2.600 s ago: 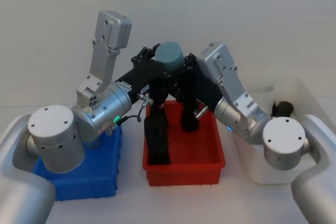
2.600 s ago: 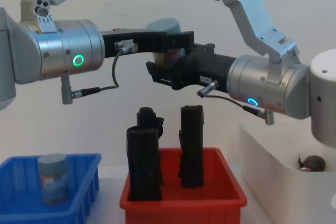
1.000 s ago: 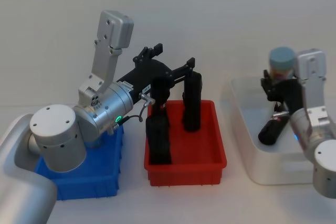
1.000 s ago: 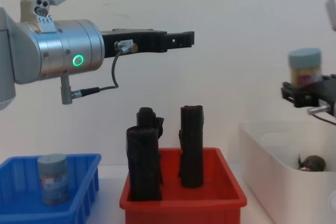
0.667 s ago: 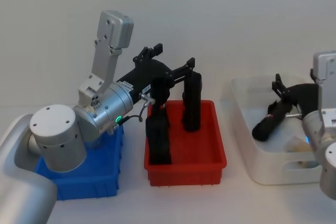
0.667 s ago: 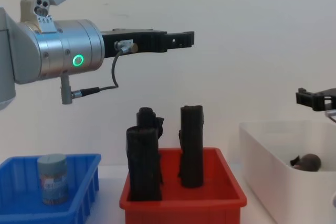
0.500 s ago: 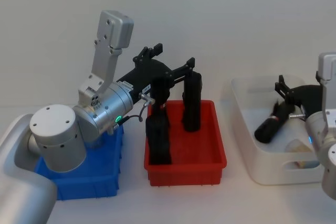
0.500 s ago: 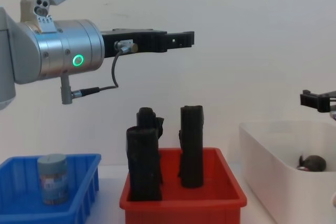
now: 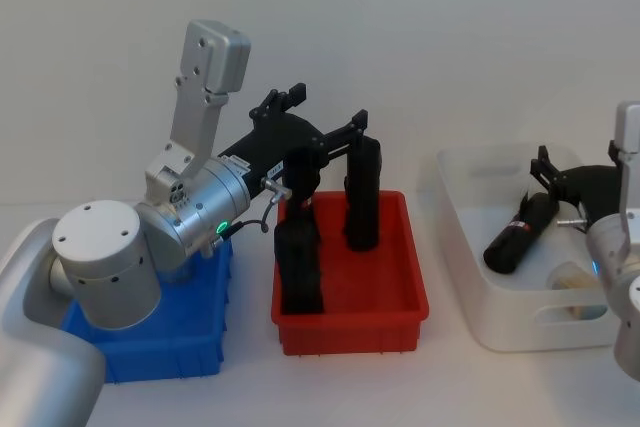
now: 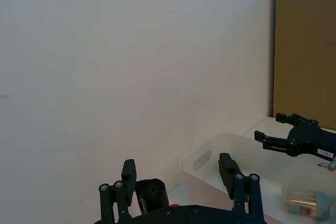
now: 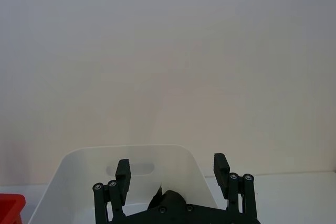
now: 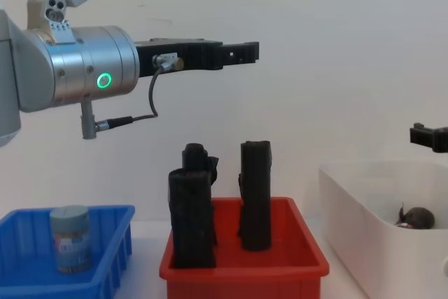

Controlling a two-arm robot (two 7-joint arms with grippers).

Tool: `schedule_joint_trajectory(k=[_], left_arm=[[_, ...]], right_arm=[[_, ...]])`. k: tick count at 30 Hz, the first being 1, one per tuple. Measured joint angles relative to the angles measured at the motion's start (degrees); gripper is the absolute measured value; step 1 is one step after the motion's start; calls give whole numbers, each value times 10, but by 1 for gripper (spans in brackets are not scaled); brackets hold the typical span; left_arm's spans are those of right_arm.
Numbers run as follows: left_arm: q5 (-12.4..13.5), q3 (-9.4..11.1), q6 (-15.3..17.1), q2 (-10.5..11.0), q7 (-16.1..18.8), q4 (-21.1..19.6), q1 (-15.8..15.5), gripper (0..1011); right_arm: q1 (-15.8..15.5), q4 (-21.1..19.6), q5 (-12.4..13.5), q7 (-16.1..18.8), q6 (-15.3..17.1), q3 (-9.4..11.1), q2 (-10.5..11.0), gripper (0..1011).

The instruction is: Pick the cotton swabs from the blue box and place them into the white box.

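Observation:
One cotton swabs tub (image 12: 70, 238) stands upright in the blue box (image 12: 115, 241), at the left. Another cotton swabs tub (image 10: 306, 204) lies on its side inside the white box (image 10: 210, 149), seen as a pale shape (image 9: 572, 277) in the head view. My left gripper (image 9: 322, 112) hangs open and empty high above the red bin. My right gripper (image 9: 545, 172) is open and empty above the white box (image 9: 460, 237), near its right side. The right wrist view shows its spread fingers (image 11: 123, 170) over the white box (image 11: 79, 182).
A red bin (image 9: 400, 297) between the two boxes holds three tall black rolls (image 9: 300, 267), (image 9: 362, 197) standing upright. A black roll (image 9: 520, 232) lies in the white box. My left arm covers much of the blue box (image 9: 190, 337) in the head view.
The right gripper took the tub from the left gripper, carried it over the white box, opened and dropped it in, then drew back to the right. The left arm stayed put.

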Motion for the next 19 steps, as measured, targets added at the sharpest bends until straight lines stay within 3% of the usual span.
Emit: schedule_joint_trajectory(k=[19], left_arm=[[0,0,0,0,0,0,0,1003]], right_arm=[[-1,-1,6,-4,2,2,1,1001]])
